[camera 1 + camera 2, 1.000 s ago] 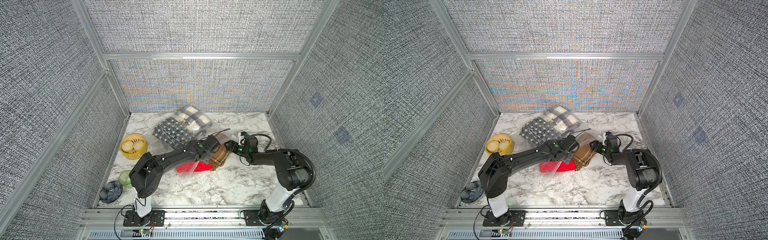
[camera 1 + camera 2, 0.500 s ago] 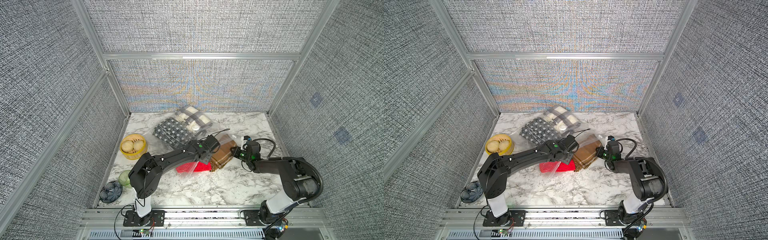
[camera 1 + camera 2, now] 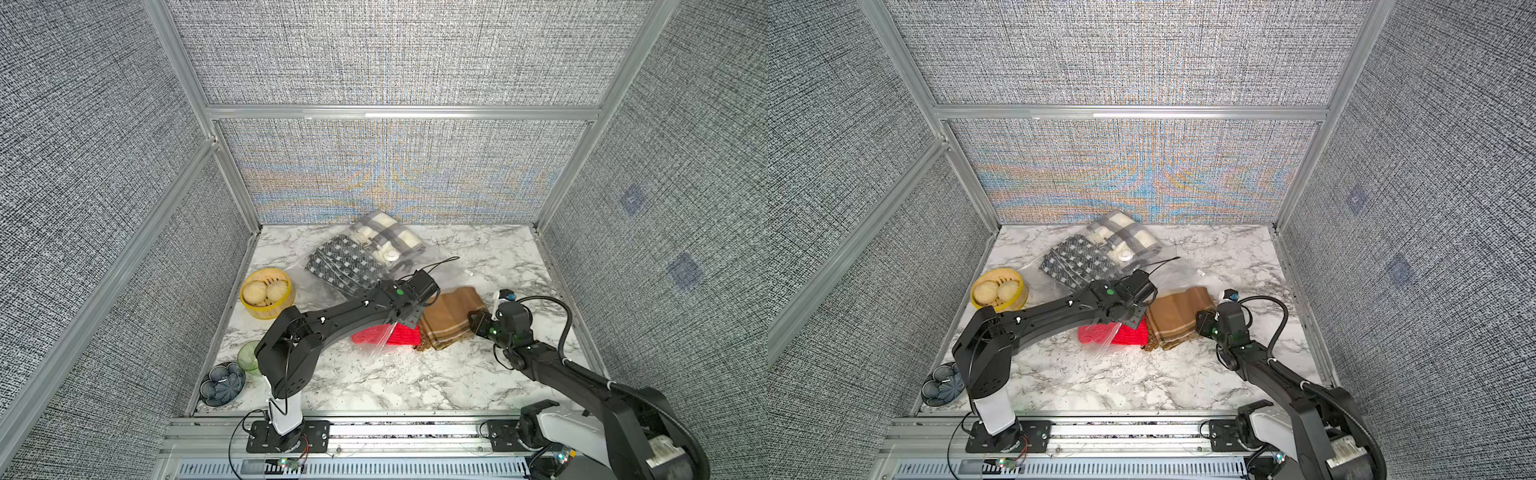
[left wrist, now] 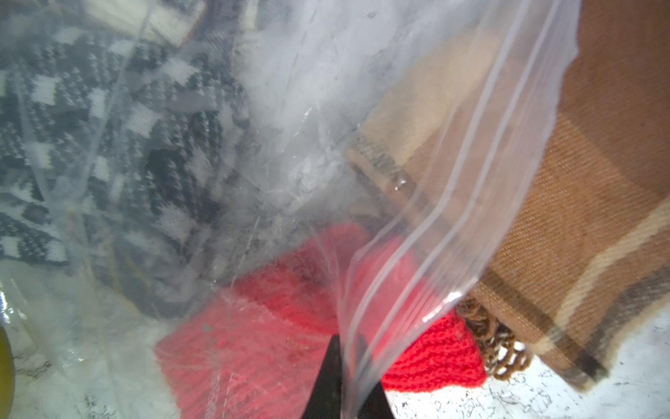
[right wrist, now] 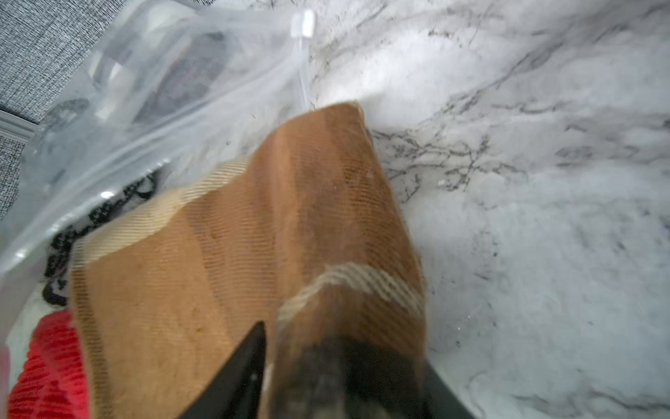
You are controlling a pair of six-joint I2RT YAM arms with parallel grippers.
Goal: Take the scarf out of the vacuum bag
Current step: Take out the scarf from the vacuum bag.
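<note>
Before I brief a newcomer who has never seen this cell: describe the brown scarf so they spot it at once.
On the marble tabletop, follow the clear vacuum bag from the back wall to its open mouth. The brown scarf sits folded there, beside a red knit. It alone is tan with cream and dark stripes.

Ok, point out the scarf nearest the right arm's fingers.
The brown checked scarf: its end lies between the right fingers. The red scarf, black-and-white scarf and cream scarf lie farther off.
</note>
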